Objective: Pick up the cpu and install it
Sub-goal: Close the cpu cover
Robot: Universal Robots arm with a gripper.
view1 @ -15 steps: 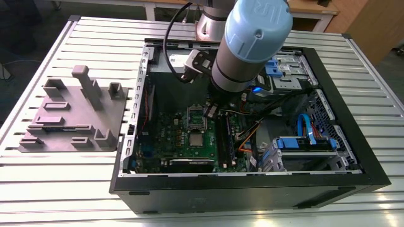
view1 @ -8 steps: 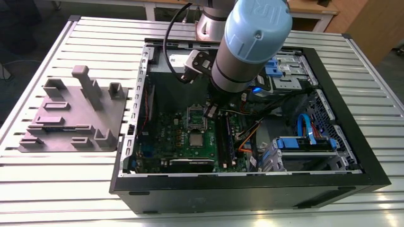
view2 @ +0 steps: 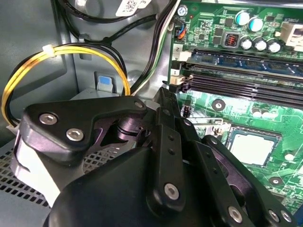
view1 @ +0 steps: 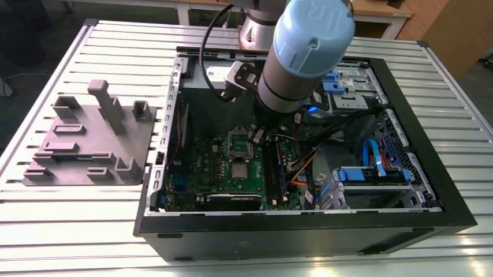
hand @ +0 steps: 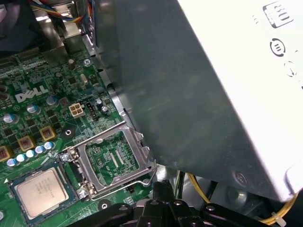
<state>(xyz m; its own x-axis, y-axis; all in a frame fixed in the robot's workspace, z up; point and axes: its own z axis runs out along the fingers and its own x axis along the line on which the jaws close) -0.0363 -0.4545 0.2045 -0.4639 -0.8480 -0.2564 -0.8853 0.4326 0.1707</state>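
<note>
First wrist view: cpu (hand: pixel 40 191) seated | socket frame (hand: pixel 113 161) raised | gripper (hand: pixel 161 201) state unclear

A dull, brushed silver metal top is seen on the cpu (hand: pixel 40 191), at seven o'clock of the bare metal socket frame (hand: pixel 111 161). The motherboard (hand: pixel 42 109) is finished in glossy green lacquer. The end effector (view2: pixel 161 156) is made of matt black parts with bright steel screws. The table (view1: pixel 46 225) is formed of ribbed, satin aluminium slats, and matt grey plastic is shown by the moulded tray (view1: pixel 85 144).
</note>
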